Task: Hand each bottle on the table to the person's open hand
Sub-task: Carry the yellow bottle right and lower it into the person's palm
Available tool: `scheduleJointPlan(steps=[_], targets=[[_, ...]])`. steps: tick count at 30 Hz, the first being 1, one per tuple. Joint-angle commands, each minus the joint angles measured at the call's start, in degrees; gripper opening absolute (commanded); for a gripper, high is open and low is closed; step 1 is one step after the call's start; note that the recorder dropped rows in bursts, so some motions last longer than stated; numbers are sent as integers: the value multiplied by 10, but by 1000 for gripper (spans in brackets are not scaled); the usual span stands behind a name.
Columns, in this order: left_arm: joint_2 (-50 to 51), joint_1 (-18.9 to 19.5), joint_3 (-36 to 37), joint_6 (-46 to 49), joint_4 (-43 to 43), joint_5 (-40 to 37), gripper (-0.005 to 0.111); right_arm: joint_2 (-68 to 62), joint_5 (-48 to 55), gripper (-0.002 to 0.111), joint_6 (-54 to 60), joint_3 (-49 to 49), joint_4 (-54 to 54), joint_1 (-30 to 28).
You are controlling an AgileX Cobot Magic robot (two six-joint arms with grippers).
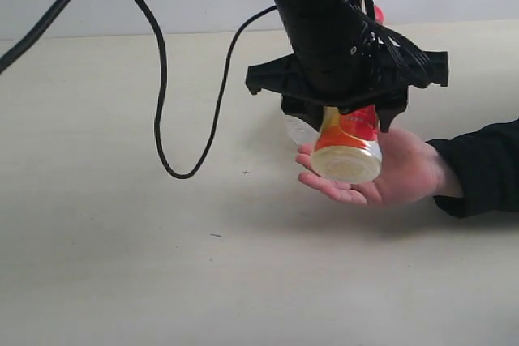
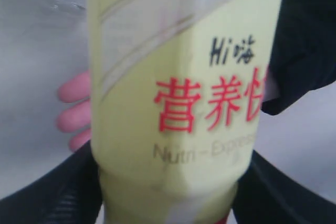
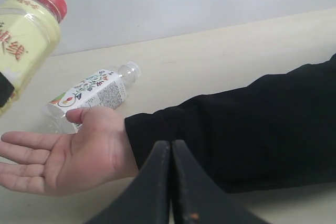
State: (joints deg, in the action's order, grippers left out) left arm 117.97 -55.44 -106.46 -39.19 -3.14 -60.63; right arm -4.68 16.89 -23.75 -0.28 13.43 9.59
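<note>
The left end effector [image 1: 345, 119] is clamped on the small yellow plastic bottle with a red cap [image 1: 347, 150], just above the person's open hand [image 1: 389, 174]. The right end effector [image 3: 171, 182] is pressed together. The bottle looks light and slippery; hold its wide middle.

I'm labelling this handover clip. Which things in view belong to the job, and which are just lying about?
Job: yellow bottle, held in the left claw; person's open hand; clear green-labelled bottle lying on the table.
Lying about: black cable hanging from the arm; right claw, shut, holding nothing.
</note>
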Motion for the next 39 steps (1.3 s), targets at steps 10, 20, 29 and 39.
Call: scheduleJointPlan(steps=[10,20,29,39], targets=[[49,-1,-1,-3,-57,65,0,-4,-5,0,1,3,0,-3],[66,-1,-1,4,-113,126,0,-4,-5,0,1,3,0,-3],[66,7,-1,4,-105,119,2,-4,-5,0,1,3,0,-3],[66,7,-1,11,-109,89,43,-4,-6,0,1,3,0,-3]])
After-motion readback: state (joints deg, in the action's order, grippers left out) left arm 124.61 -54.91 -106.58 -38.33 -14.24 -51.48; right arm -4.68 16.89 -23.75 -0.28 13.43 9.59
